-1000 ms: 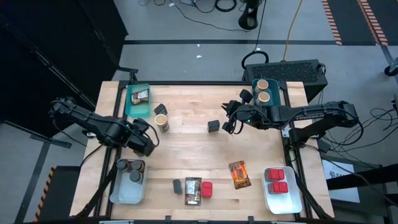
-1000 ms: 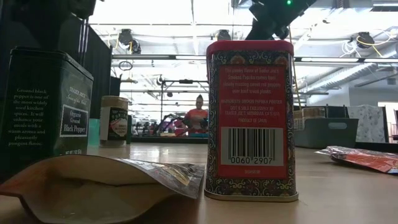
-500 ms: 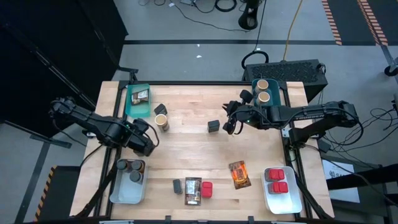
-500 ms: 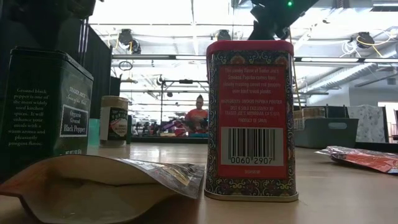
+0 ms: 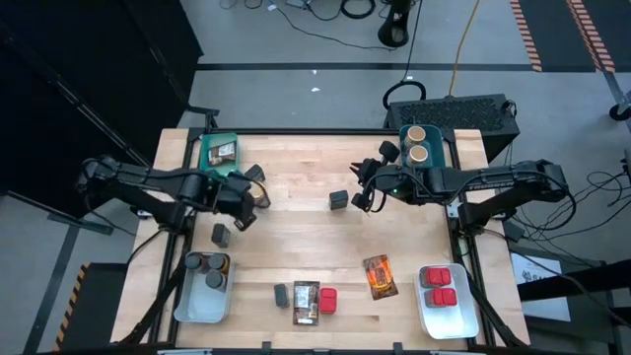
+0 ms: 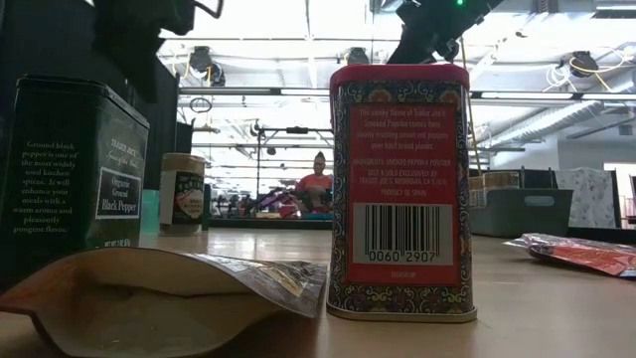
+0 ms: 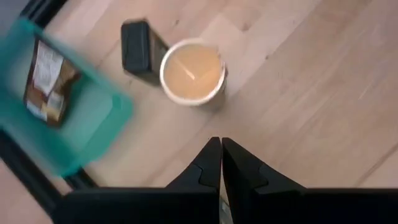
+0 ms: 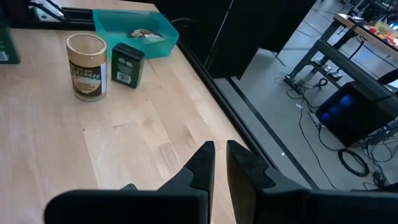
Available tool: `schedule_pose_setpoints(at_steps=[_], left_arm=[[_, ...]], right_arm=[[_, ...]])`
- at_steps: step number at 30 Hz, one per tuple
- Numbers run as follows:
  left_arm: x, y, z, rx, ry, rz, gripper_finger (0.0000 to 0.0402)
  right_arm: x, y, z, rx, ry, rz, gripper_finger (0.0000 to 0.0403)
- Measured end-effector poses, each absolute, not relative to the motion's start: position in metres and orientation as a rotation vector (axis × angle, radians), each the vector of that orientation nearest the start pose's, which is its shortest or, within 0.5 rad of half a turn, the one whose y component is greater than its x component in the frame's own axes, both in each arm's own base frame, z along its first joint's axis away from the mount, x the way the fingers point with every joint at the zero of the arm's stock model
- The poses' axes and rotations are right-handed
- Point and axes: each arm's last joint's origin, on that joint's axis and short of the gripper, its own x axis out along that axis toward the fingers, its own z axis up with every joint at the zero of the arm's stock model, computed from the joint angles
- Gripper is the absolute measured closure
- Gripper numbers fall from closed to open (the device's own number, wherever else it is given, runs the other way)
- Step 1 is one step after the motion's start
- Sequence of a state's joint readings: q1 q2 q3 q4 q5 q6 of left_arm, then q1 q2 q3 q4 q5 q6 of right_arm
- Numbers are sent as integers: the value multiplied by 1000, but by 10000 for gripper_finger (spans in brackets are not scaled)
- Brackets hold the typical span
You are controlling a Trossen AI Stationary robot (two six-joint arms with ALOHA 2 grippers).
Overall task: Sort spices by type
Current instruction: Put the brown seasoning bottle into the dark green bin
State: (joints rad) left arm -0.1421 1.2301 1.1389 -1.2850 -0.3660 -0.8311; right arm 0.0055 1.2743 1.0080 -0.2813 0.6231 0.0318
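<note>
The left gripper (image 5: 248, 197) hangs over the far-left part of the worktop (image 5: 315, 232), fingers (image 7: 211, 163) clenched on nothing, just short of the tan cylinder (image 7: 192, 72) that stands touching a dark tin (image 7: 137, 47) beside the teal bin (image 5: 205, 168). To lift the cylinder cleanly, the fingers should part first, then drop straddling it without nudging the tin. The left arm reaches in from the left edge, wrist pointing down. The right gripper (image 5: 367, 197) waits near a dark tin at mid-worktop, seemingly clenched and empty too.

Three tan cylinders (image 5: 418, 153), three packets (image 5: 379, 276), four dark tins (image 5: 338, 200), three dark-lidded jars, at least three red tins (image 5: 327, 300), four bins (image 5: 202, 306)
</note>
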Motion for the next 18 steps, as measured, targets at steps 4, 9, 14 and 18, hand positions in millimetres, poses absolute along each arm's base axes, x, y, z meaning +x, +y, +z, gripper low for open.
schedule_pose_setpoints(at_steps=[4, 9, 14, 18], left_arm=[[206, -7, 298, -300, 1151, 606, 384], [211, 3, 299, -149, 1178, 467, 384], [211, 17, 299, -108, 1188, 473, 384], [210, 25, 299, -112, 1205, 426, 379]], right_arm=[[271, -15, 300, -152, 549, -609, 378], [263, -15, 297, -141, 613, -616, 378], [256, -15, 298, -107, 631, -630, 365], [251, -16, 300, -83, 632, -639, 343]])
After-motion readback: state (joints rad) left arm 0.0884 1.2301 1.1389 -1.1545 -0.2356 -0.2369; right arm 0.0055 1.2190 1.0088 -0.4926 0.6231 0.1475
